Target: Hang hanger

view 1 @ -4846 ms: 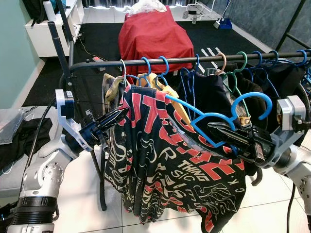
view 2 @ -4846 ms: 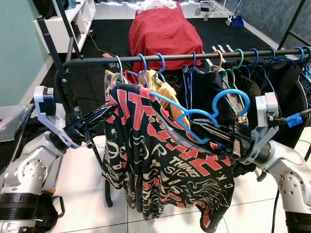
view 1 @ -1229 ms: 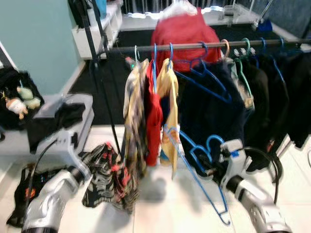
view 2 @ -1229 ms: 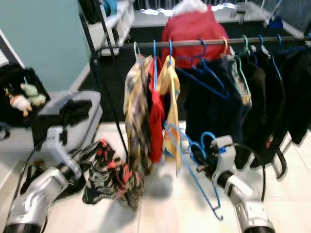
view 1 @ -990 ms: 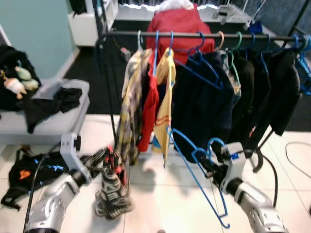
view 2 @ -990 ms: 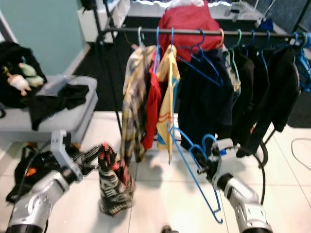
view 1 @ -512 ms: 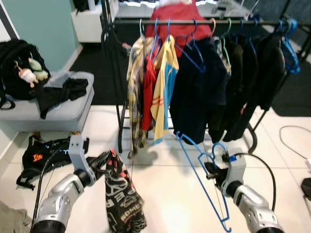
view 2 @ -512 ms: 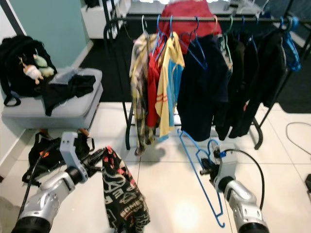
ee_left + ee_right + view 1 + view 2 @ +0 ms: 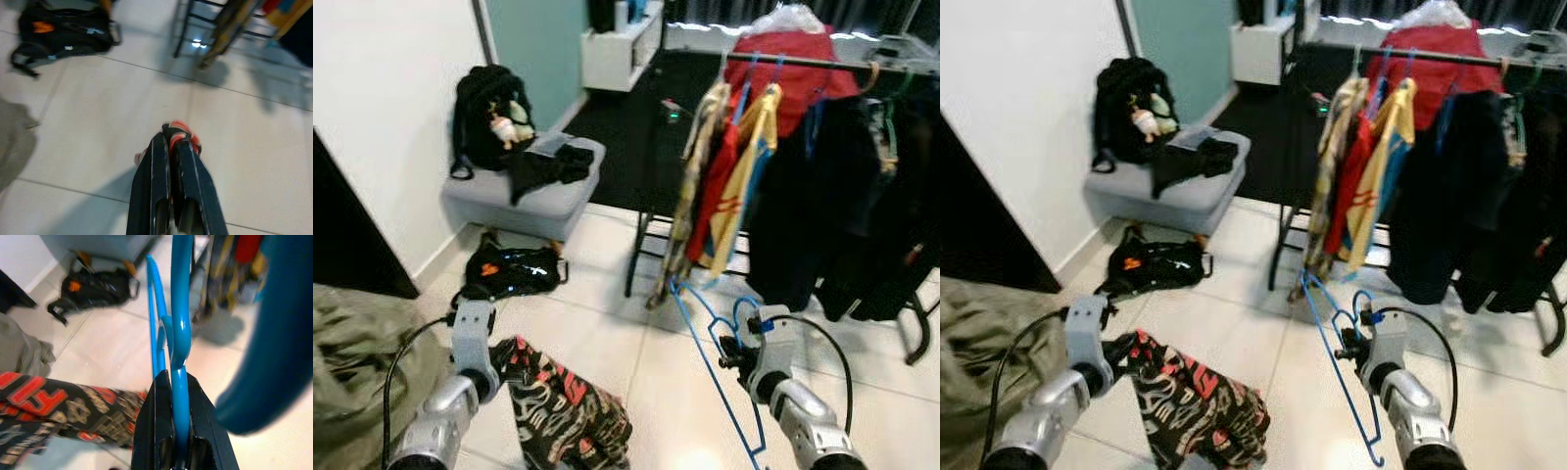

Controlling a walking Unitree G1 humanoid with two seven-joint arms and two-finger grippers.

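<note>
Right gripper (image 9: pixel 178 382) is clamped on the blue hanger (image 9: pixel 710 357), fingers pressed against its wire; the hanger hangs low in front of the robot, well short of the clothes rail (image 9: pixel 1430 54), its lower end near the white tiled floor (image 9: pixel 1263 333). Left gripper (image 9: pixel 171 142) is closed on a black, red and cream patterned garment (image 9: pixel 1190 401), which droops beside the left arm. Rail carries yellow, red and dark clothes (image 9: pixel 734 176) on hangers. Grey ottoman (image 9: pixel 524 201) stands against the white wall with a black backpack (image 9: pixel 489 117) and dark clothing on top. Black bag (image 9: pixel 514 272) lies on the floor just in front of the ottoman.
</note>
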